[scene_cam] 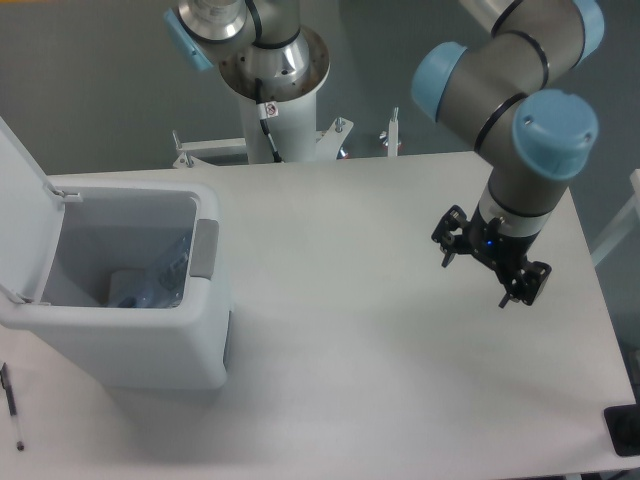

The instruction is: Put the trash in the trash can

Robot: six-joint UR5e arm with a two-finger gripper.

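The trash lies down inside the trash can (150,340), and it is hard to see well. The clear bottle (165,272) leans against the inner wall near the grey latch tab (205,248) — only its bluish, see-through side shows. The whitish wrapper (125,287) is just a pale lump at the bottom beside it.

The bin is big, white and boxy, with its lid (22,215) standing open on the left, cut off by the edge.

A thin black pen (12,405) lies on the table (340,330) by the bin's lower left corner.

Well apart, over the right side, the gripper (484,275) hangs with its fingers spread — holding nothing.
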